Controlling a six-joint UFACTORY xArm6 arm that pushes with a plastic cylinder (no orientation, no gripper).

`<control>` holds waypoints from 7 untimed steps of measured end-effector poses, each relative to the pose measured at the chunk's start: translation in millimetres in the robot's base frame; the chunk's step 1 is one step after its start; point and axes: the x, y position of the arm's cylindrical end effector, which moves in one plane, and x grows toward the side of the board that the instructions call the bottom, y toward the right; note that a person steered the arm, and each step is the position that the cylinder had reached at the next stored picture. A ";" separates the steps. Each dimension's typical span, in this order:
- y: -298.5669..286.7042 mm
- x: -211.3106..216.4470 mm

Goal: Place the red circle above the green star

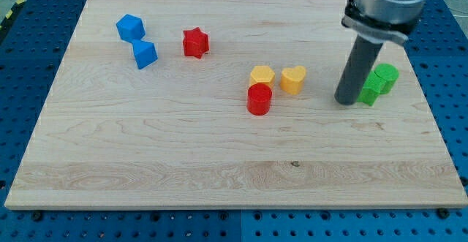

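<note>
Tip beside green blocks, far from red circle; no claw fitted. Risk: nudging green star astray.

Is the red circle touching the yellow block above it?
Touching. The camera view shows the red circle overlapping the yellow block with no board between them.

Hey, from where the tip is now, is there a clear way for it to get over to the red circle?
Probably yes. My tip sits just left of the green blocks, and bare board lies between it and the red circle; the yellow blocks lie just above that line.
</note>
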 end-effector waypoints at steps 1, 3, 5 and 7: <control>35.5 12.9; 50.2 2.2; 43.0 -22.6; -16.5 32.6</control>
